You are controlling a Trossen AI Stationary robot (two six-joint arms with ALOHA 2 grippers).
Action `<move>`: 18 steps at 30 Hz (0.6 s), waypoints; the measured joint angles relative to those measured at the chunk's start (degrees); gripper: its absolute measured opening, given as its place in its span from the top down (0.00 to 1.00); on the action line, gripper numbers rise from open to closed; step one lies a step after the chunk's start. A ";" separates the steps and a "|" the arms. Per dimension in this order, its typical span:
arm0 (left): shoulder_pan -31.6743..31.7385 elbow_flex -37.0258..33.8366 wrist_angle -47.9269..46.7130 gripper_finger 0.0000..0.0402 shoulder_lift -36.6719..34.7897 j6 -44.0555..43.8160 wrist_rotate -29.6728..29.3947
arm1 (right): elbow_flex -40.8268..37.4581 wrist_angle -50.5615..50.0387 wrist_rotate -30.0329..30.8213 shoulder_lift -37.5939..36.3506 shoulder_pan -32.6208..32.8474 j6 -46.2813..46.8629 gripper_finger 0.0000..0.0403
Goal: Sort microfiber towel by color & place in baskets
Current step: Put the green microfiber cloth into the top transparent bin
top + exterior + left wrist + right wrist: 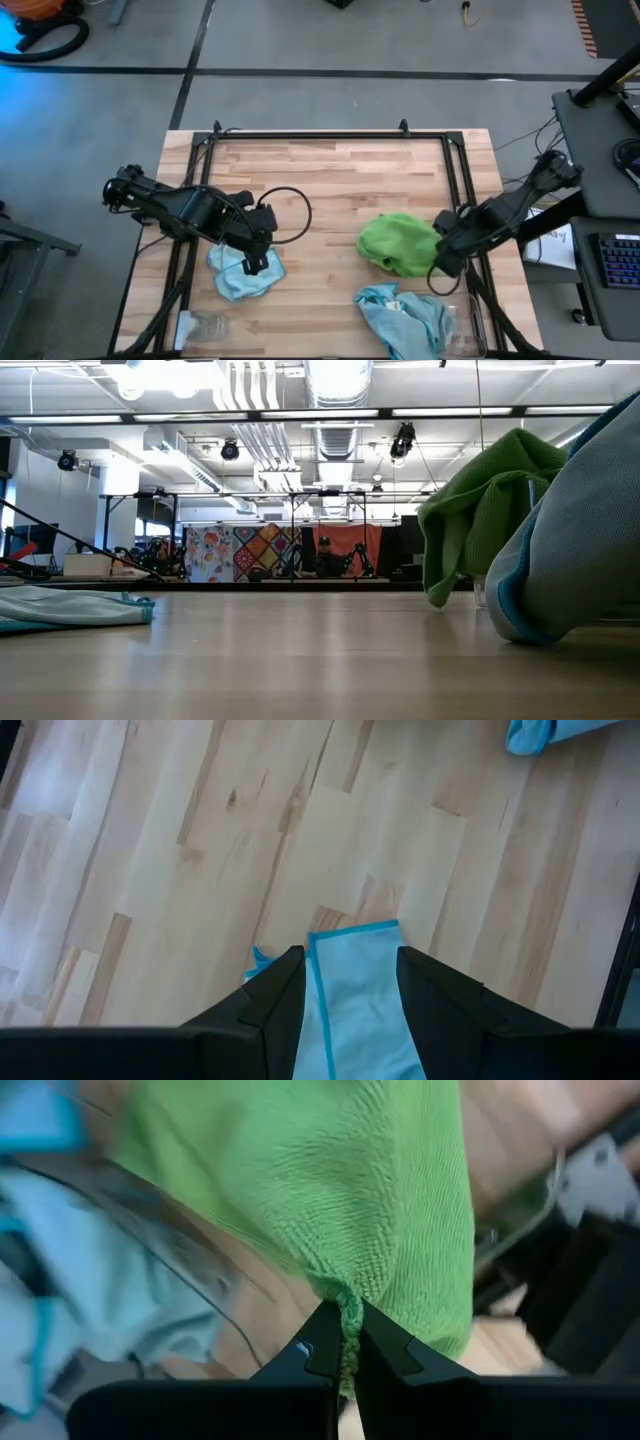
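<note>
My right gripper (445, 262) is shut on a lime green towel (398, 243) at the table's right, next to a clear basket (472, 322) that holds pale blue towels (410, 318). The low view shows the green towel (480, 510) bunched and raised beside the blue heap (570, 550); that heap hides the gripper there. My left gripper (256, 262) hovers open above another pale blue towel (240, 278), which lies flat on the table at the near left. In the left wrist view a corner of this towel (352, 985) shows between my fingers, untouched. My right gripper pinches a gathered fold of the green towel (347, 1305) between its two fingertips (322, 1342). The fingers come from above and point down. The cloth spreads away from the pinch and droops with its lower end (437, 598) near the tabletop; whether it touches there cannot be told.
A small clear basket stands near the front left corner. A black metal frame (330, 134) runs along the table's far and side edges. A black cable loop (290, 215) lies by the left arm. Bare wood spans the table's middle and far half.
</note>
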 joint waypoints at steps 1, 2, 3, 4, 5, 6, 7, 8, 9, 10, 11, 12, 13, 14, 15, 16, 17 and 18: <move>0.00 0.00 0.02 0.64 0.00 -0.02 -0.02 | -1.08 -0.05 -1.38 0.50 0.00 0.51 0.98; 0.00 0.00 0.02 0.64 0.00 -0.02 -0.02 | -2.18 -0.04 -2.58 1.00 0.02 0.60 0.98; 0.00 0.00 0.06 0.64 0.00 -0.02 -0.02 | -3.16 -0.04 -3.51 1.52 0.00 0.63 0.98; 0.00 0.00 0.08 0.64 0.00 -0.02 -0.02 | -4.14 -0.02 -4.25 2.09 0.00 0.59 0.98; 0.00 0.00 0.10 0.64 0.00 -0.02 -0.02 | -5.10 0.04 -4.59 2.64 0.00 0.59 0.98; 0.00 0.00 0.11 0.64 0.00 -0.02 -0.02 | -5.93 0.25 -4.64 3.27 0.00 0.59 0.98; 0.00 0.00 0.13 0.64 0.00 -0.02 -0.02 | -6.72 0.45 -4.64 3.89 0.00 0.57 0.98; 0.00 0.00 0.18 0.64 0.00 -0.02 -0.02 | -7.50 0.59 -4.64 4.51 0.00 0.54 0.98; 0.00 0.00 0.20 0.64 0.00 -0.01 -0.02 | -8.24 0.76 -4.64 5.16 0.00 0.47 0.98; 0.00 0.00 0.30 0.64 0.00 -0.03 -0.02 | -8.94 1.00 -4.63 5.79 0.00 0.19 0.98; 0.00 0.00 0.44 0.64 0.00 -0.09 -0.02 | -9.69 1.35 -4.56 6.46 0.00 -0.12 0.98; 0.00 0.00 0.47 0.64 0.00 -0.40 -0.02 | -10.50 1.83 -4.27 7.13 0.00 -0.65 0.98; 0.00 0.00 0.47 0.64 0.00 -0.82 -0.02 | -11.24 2.28 -4.13 7.80 0.00 -1.09 0.98; 0.00 0.00 0.47 0.64 0.00 -1.21 -0.02 | -11.92 2.45 -4.15 8.57 0.00 -1.59 0.98; 0.00 0.00 0.50 0.64 0.00 -1.45 -0.02 | -12.53 2.40 -4.18 9.43 -0.01 -1.90 0.98; 0.00 0.00 0.50 0.64 0.00 -1.51 -0.02 | -13.08 2.32 -4.67 10.31 -0.03 -2.08 0.98; 0.00 0.00 0.50 0.64 0.00 -1.53 -0.01 | -13.38 2.28 -5.64 11.17 -0.03 -2.31 0.98; 0.00 0.00 0.50 0.64 0.00 -1.53 -0.01 | -13.51 2.24 -6.57 12.05 -0.03 -2.81 0.98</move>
